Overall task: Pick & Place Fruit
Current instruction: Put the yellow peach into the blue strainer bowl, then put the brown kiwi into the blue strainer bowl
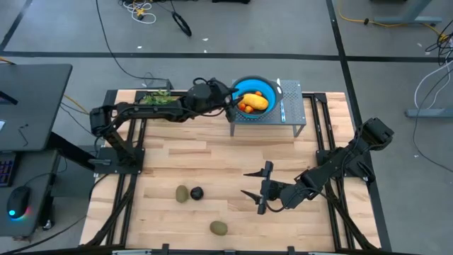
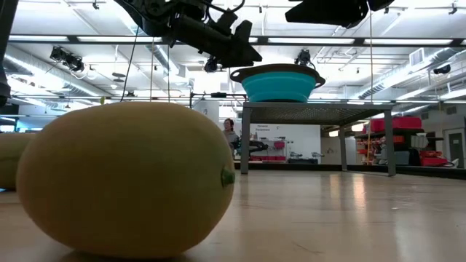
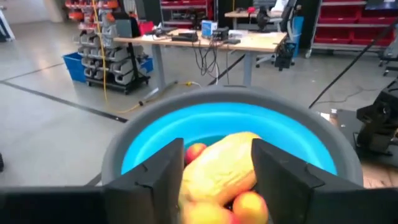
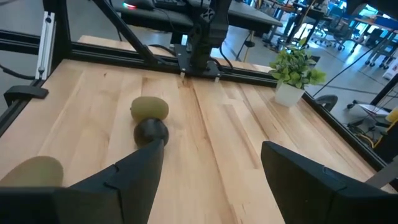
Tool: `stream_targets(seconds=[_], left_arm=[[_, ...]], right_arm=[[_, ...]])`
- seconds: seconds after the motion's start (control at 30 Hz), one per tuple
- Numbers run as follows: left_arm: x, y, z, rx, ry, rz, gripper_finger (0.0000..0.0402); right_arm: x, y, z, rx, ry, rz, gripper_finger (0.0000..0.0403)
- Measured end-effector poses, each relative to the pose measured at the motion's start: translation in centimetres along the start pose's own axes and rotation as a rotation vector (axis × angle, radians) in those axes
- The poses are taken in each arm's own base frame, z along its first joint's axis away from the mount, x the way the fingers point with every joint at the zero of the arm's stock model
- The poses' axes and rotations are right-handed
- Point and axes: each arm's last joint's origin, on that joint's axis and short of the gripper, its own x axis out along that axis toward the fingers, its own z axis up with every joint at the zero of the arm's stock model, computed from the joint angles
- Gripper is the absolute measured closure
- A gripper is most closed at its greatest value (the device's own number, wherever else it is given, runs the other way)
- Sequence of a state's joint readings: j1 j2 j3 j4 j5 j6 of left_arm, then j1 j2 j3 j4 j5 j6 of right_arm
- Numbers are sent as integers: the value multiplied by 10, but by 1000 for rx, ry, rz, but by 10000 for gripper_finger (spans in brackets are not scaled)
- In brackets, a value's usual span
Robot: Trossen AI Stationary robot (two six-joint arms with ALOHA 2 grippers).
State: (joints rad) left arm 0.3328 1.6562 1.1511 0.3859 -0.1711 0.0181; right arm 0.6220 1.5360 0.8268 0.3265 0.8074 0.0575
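Observation:
A blue bowl (image 1: 263,88) stands on a grey metal stand (image 1: 290,106) at the table's far edge. In it lie an elongated yellow-orange fruit (image 3: 221,168) and small orange-red ones (image 3: 250,205). My left gripper (image 1: 231,100) is open at the bowl's left rim, just above it; the wrist view (image 3: 221,180) shows the fruit beyond its fingers. On the table near the front lie an olive-green oval (image 1: 182,193), a blackish round fruit (image 1: 197,193) beside it, and a second olive-green oval (image 1: 219,227). My right gripper (image 1: 253,183) is open and empty, right of them, pointing at them (image 4: 214,180).
A leafy green plant (image 1: 157,98) stands at the table's far left, under my left arm; it also shows in the right wrist view (image 4: 297,68). Black frame rails run along the table's left and right edges. Bare wood lies between the stand and the loose fruit.

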Motion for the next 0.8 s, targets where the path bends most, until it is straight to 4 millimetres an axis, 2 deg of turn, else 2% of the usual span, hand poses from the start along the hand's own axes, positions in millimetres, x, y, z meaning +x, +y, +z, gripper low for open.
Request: stream_targets(seconds=[0.2, 0.37, 0.6, 0.8], left_arm=[[-1, -3, 0, 1, 8, -30, 134], [-17, -7, 13, 23, 28, -59, 100], [-72, -24, 35, 67, 75, -194, 109], [-122, -51, 20, 15, 92, -348, 130]], right_arm=[[0, 0, -1, 25, 8, 5, 121], [0, 1, -4, 39, 38, 35, 121], [3, 6, -12, 71, 89, 117, 121], [14, 15, -16, 93, 56, 219, 121]])
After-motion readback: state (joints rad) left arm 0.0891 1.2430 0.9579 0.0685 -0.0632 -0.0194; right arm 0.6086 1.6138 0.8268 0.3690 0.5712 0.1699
